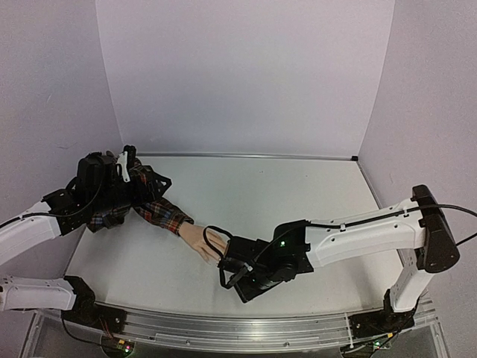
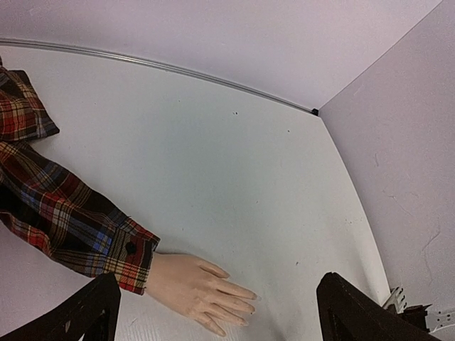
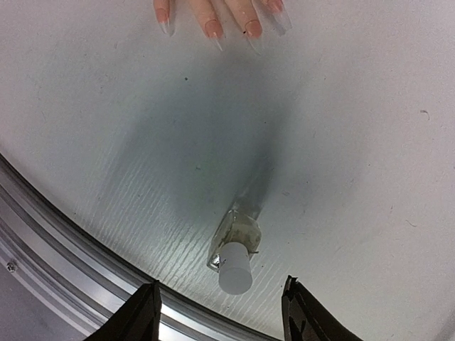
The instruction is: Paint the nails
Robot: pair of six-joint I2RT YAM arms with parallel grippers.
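A pale peach mannequin hand (image 1: 197,240) in a red plaid sleeve (image 1: 160,212) lies palm down on the white table. Its nails (image 3: 215,32) show as long clear tips at the top of the right wrist view. My right gripper (image 1: 226,270) hangs open just past the fingertips. A small glass bottle with a white cap (image 3: 235,264) stands below and between its fingers (image 3: 146,316); the bottle is hidden in the top view. My left gripper (image 1: 138,179) is open and empty above the sleeve's upper part. In the left wrist view the hand (image 2: 192,288) lies between its wide fingers (image 2: 96,312).
A metal rail (image 1: 246,328) runs along the table's near edge, close in front of the bottle (image 3: 85,256). White walls (image 1: 246,74) enclose the table at the back and both sides. The plaid sleeve bunches up at the far left (image 2: 21,106).
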